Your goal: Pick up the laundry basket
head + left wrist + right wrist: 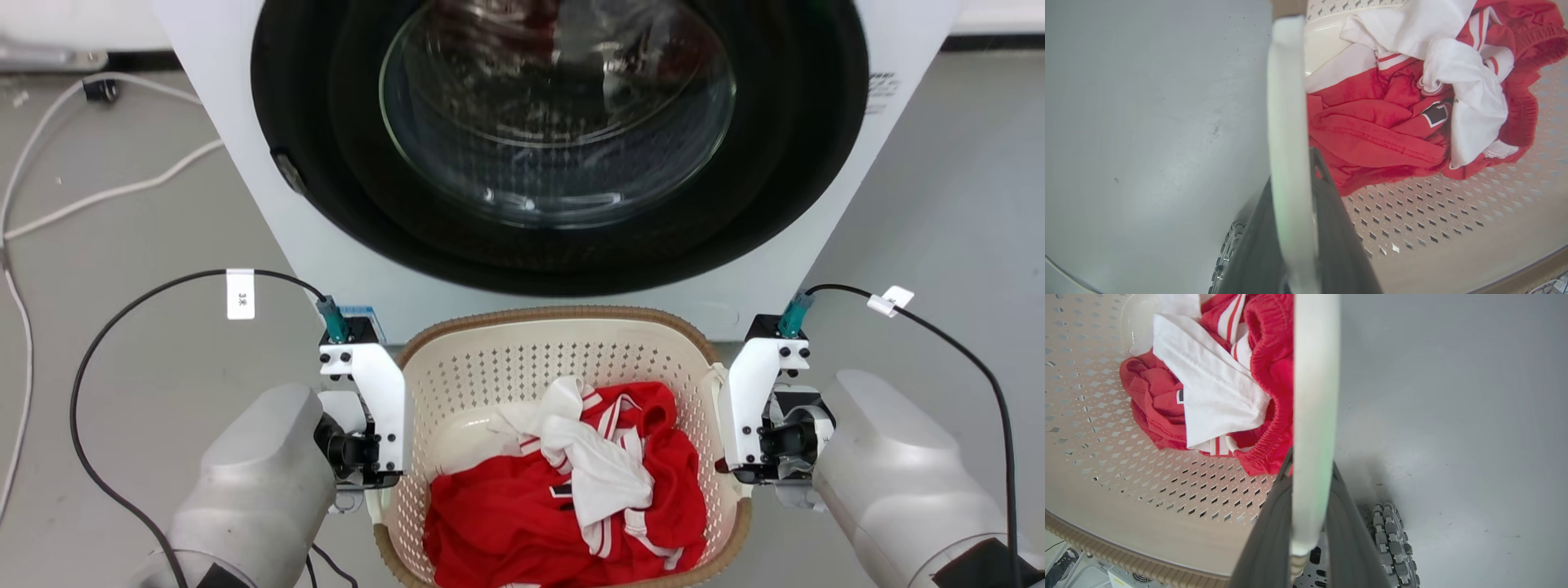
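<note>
A: Where's the laundry basket (522, 359)?
B: Six o'clock in the head view, below the washer (245, 163) at twelve, red and white clothes (522, 506) inside.
A: Grippers?
B: Left gripper (1292, 171) at its nine o'clock, clenched on the left handle (1286, 102); right gripper (1312, 465) at three, clenched on the right handle (1314, 375)

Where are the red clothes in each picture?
Head view: red clothes low in the middle, inside the laundry basket.
Left wrist view: red clothes at upper right, just right of the basket's left handle.
Right wrist view: red clothes at upper left, just left of the right handle.
Shared landmark: the white cloth lying on top of them.
</note>
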### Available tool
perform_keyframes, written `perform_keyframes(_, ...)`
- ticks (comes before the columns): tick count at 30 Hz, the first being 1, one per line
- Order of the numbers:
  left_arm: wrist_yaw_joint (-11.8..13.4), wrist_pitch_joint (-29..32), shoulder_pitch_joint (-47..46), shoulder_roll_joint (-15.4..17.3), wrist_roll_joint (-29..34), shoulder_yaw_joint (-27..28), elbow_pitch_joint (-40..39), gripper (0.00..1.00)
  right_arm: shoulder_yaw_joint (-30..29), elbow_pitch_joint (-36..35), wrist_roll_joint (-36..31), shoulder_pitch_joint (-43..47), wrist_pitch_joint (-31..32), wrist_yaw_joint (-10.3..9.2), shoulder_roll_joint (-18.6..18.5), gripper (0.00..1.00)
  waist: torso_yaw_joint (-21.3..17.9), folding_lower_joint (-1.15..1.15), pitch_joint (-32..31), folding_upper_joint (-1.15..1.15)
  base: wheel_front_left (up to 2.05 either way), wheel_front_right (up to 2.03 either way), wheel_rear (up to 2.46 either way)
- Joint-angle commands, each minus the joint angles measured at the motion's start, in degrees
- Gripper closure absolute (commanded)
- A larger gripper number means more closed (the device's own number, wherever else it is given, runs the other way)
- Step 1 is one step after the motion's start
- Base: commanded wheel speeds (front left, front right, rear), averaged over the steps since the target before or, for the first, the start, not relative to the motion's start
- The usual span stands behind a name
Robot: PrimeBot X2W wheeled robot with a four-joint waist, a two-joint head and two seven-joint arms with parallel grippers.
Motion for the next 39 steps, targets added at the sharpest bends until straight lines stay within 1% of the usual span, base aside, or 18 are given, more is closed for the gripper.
perform_keyframes(1,-1.1,0.2,0.7,-3.0,-0.9,-0.1,-1.1,1.00,0.0,-1.0,1.1,0.2,0.3,0.92,3.0,1.00,-0.4,0.01,-1.7,0.00,0.00,0.00,0.00)
perform_keyframes(6,-1.1,1.3,1.7,-3.1,-1.9,-0.7,-0.8,1.00,0.5,-0.6,1.8,1.2,1.7,0.92,3.0,1.00,-0.6,0.01,-4.4,0.00,0.00,0.00,0.00)
perform_keyframes(17,-1.1,2.5,4.5,-3.6,-3.0,-2.4,0.3,1.00,0.6,0.2,3.1,5.2,2.3,0.92,2.9,1.00,-0.5,0.01,-8.6,0.00,0.00,0.00,0.00)
perform_keyframes(39,-1.1,1.6,5.9,-3.7,-4.6,-4.4,0.2,1.00,1.5,0.4,3.0,6.4,1.2,0.92,2.9,1.00,-0.2,0.01,-9.6,0.00,0.00,0.00,0.00)
